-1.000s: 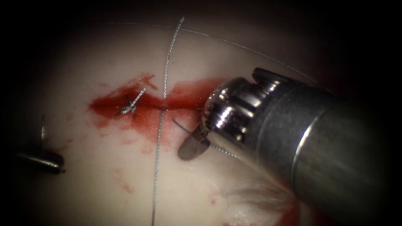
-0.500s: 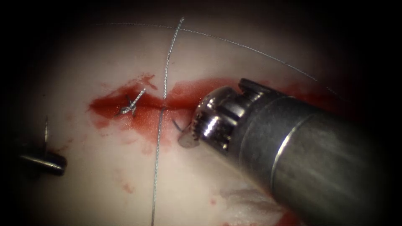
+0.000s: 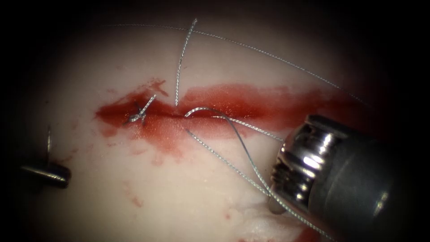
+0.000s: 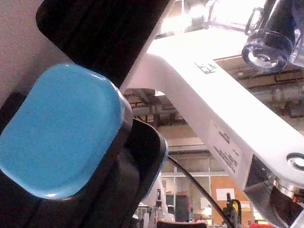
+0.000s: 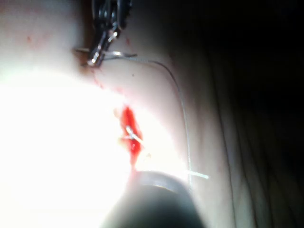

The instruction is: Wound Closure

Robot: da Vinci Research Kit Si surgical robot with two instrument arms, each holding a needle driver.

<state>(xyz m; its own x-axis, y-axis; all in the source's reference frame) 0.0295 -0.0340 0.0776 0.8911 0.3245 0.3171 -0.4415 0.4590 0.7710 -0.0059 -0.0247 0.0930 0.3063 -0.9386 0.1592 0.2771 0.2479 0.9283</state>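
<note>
The cut (image 3: 224, 114) runs left to right across the pale tissue (image 3: 201, 188). My right tool (image 3: 274, 205) sits low at the right, below the cut. Its jaws are mostly hidden behind the wrist and are shut on the thread (image 3: 233, 166). Several strands run taut from the stitch site (image 3: 186, 115) down to it. Another strand (image 3: 179, 67) rises from the cut. My left tool (image 3: 58, 175) rests far left of the cut, shut; a thin metal sliver, seemingly the needle (image 3: 48, 140), stands above it, clear of the tissue. In the right wrist view the left tool (image 5: 99, 47) grips a bright strand (image 5: 118, 55).
A tied stitch with short cut ends (image 3: 141, 112) sits near the cut's left end. Red fluid (image 3: 251, 101) covers the cut and smears below it. A long strand (image 3: 277, 56) arcs across the far tissue. A pale fold of tissue (image 3: 264, 222) lies beside the right tool.
The right tool's jaws went from open to shut at the stitch. It then drew back to the lower right, dragging thread with it; the strand hanging below the cut now slants to the tool.
</note>
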